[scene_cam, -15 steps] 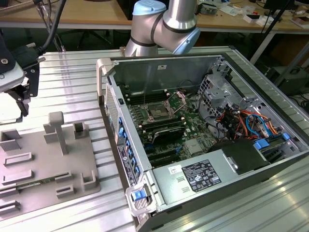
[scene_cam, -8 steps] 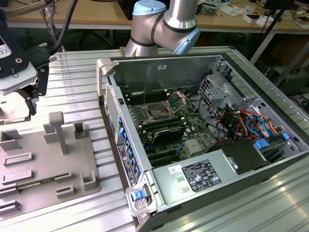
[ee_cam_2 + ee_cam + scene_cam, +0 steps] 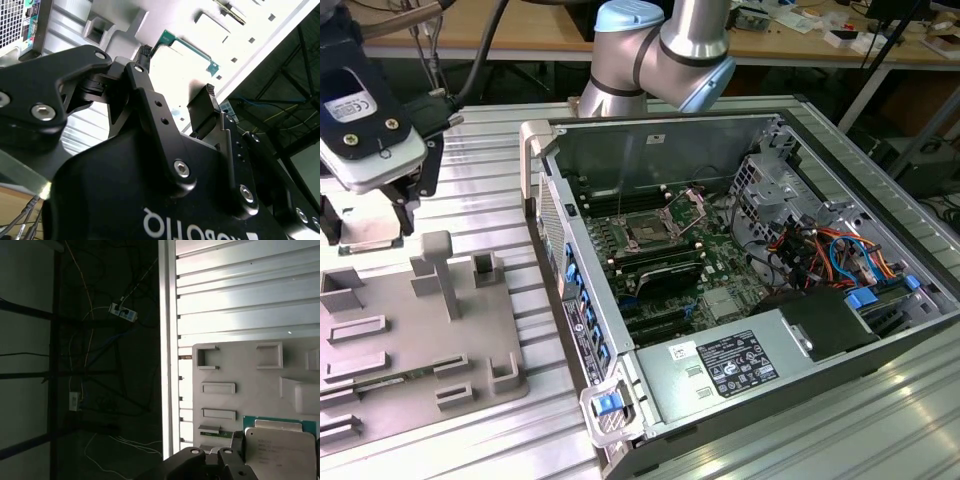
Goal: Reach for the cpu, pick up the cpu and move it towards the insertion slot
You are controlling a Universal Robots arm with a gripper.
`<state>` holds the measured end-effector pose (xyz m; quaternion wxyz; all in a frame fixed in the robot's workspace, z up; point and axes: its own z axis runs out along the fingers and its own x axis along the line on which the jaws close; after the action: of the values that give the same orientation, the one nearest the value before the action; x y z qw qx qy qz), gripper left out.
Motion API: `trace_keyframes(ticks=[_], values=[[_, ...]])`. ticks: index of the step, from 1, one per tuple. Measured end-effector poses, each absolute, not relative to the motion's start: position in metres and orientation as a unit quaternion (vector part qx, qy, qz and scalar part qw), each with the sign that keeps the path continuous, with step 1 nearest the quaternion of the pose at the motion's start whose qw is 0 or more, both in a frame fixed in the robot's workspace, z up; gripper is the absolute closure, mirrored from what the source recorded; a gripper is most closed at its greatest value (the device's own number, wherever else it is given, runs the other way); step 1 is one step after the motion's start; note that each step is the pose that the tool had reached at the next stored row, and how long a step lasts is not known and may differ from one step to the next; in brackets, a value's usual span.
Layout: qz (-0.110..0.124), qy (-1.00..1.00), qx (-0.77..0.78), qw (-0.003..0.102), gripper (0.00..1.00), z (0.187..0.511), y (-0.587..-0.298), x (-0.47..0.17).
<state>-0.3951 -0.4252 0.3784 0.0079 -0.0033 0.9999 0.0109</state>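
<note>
You see the gripper, fingers closed on the cpu, holding it well above the table.

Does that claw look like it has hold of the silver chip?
Probably yes: the claw is closed on the cpu, and holds it well above the table.

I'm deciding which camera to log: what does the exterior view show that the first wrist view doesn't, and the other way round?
Exterior view: the open computer case with the insertion slot inside. First wrist view: the cpu close up, silvery top upward, and a power strip down beside the table. Both: the grey tray and the ribbed table.
</note>
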Motion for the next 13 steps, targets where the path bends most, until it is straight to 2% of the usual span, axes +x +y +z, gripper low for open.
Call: trace_keyframes(ticks=[13], values=[[0.011,1.0,-0.003,0.008,0.45,0.378,-0.425,-0.374]])
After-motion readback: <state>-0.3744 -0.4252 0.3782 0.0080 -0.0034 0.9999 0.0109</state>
